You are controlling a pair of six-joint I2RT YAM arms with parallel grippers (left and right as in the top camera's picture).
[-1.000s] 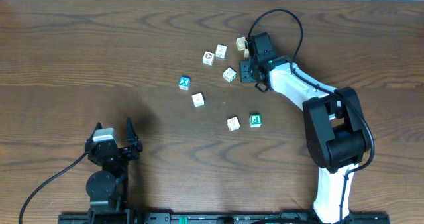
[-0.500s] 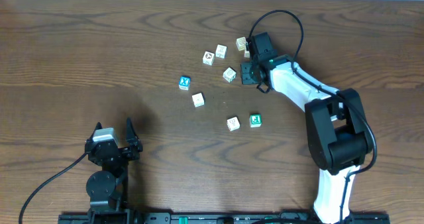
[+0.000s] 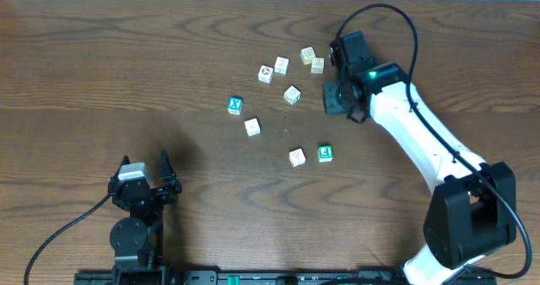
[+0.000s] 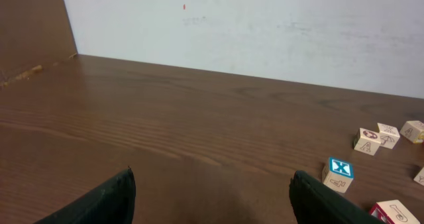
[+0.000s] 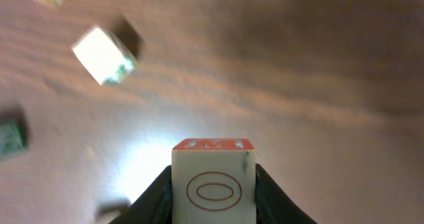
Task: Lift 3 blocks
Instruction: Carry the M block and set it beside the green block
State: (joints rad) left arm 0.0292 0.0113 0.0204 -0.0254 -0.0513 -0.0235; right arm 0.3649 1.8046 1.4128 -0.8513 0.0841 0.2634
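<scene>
The green block point(image 3: 325, 153) is seen lying mid-table, a cream cube point(image 3: 296, 157) just beside it. The green-marked block point(image 3: 292, 94) lies nearer the front than the right gripper point(image 3: 335, 98). A red-marked cube point(image 5: 214, 184) is clamped between that gripper's fingers, apart from the rest. Since a second ago the right arm has been swung rightward, and a tan cube point(image 3: 317, 64) has been uncovered. The left gripper point(image 4: 212, 207) is held wide apart near the front. Broad open table point(image 3: 101, 66) is left between it and the blocks, all well inside the far edge.
</scene>
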